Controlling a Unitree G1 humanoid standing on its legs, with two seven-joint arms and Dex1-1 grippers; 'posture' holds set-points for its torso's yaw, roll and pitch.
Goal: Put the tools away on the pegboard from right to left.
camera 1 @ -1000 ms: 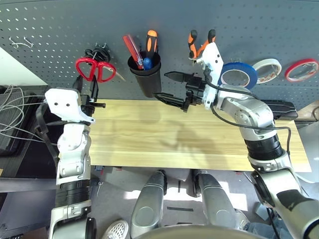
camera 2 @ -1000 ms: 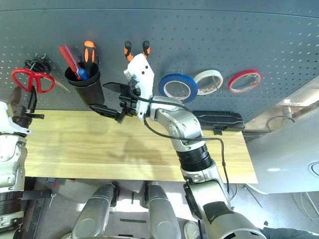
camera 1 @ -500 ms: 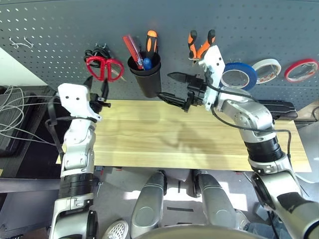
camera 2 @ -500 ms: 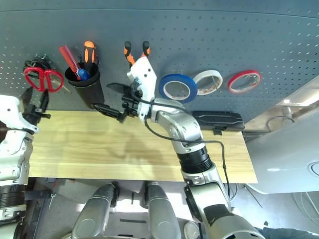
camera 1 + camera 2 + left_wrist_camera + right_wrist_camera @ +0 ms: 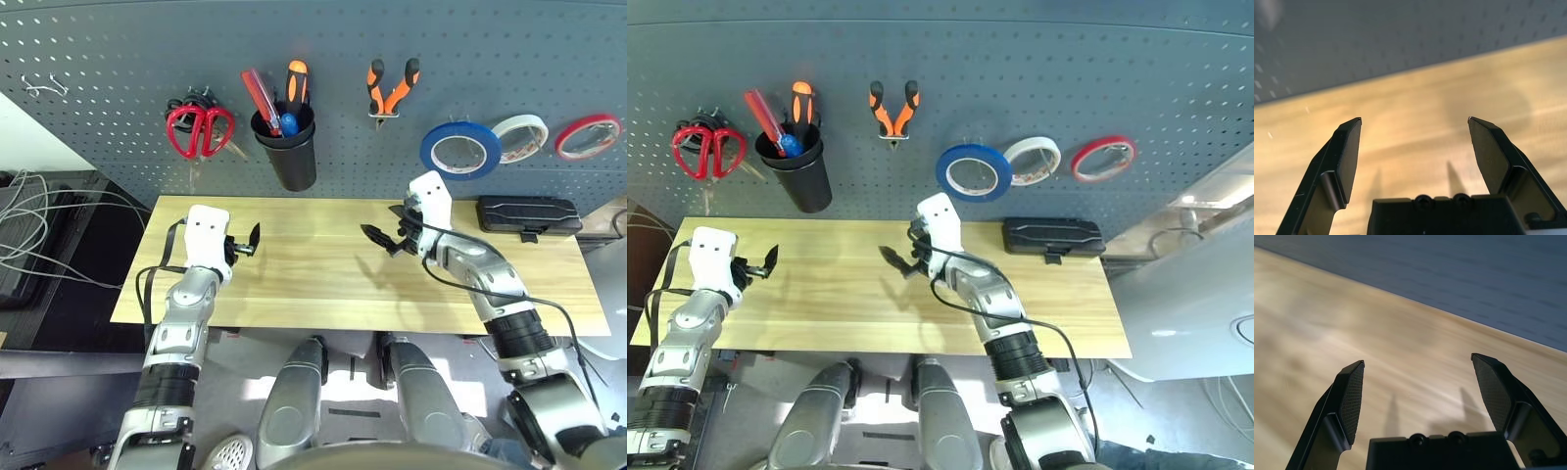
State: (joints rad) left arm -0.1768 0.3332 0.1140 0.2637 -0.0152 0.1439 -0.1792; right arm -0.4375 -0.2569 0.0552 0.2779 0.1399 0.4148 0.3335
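Note:
All the tools hang on the dark perforated pegboard (image 5: 118, 59). From right to left they are the blue tape roll (image 5: 460, 150), the orange-and-black pliers (image 5: 392, 91), the small blue-handled screwdriver (image 5: 287, 124) in the black cup holder (image 5: 292, 157), and the red-handled scissors (image 5: 200, 130). My left gripper (image 5: 247, 242) hovers low over the table's left part, open and empty; its wrist view shows spread fingers (image 5: 1347, 156) over bare wood. My right gripper (image 5: 380, 240) is open and empty over the table's middle, its fingers (image 5: 1349, 396) wide apart.
A white tape roll (image 5: 522, 137) and a red tape roll (image 5: 588, 136) hang right of the blue one. Orange and red handles also stand in the cup. A black case (image 5: 529, 212) lies at the wooden table's (image 5: 313, 294) back right. Cables (image 5: 39, 225) trail off at the left.
My left gripper opened and let go of the red-handled scissors, which now hang on the pegboard. Both arms dropped from the board to low over the table.

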